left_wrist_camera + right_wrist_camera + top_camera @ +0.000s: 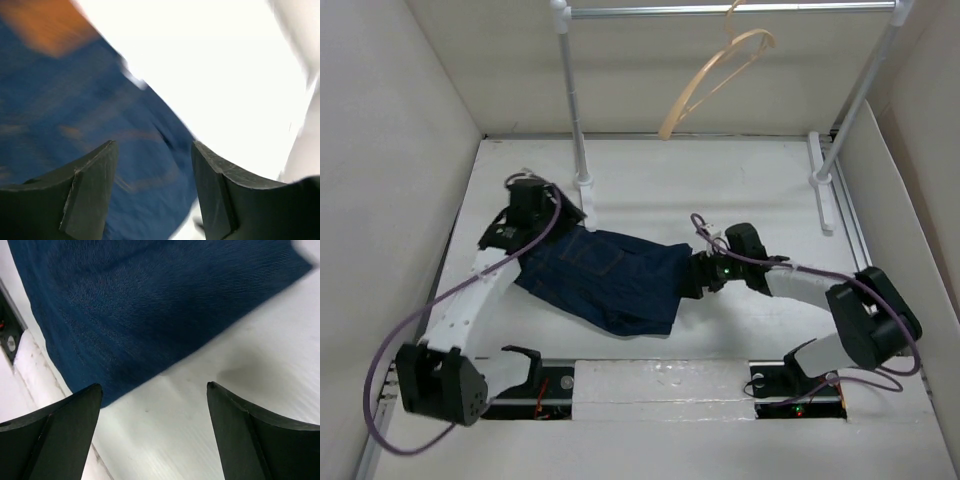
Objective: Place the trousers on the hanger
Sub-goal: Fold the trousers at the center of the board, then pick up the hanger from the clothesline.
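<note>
The dark navy trousers [605, 275] lie folded flat on the white table, between the two arms. The pale peach hanger [715, 80] hangs tilted from the silver rail at the back. My left gripper [542, 215] is open at the trousers' upper left edge; in the left wrist view [152, 145] blue denim [75, 125] with a tan patch [47, 25] fills the space under its jaws. My right gripper [692, 275] is open at the trousers' right edge; in the right wrist view [152, 387] the denim edge [140, 300] lies just ahead of its jaws, over bare table.
The silver rail [720, 10] stands on two white posts [575, 110] [855, 100] with feet on the table at the back. White walls enclose the left, back and right sides. The arm bases sit at the near edge.
</note>
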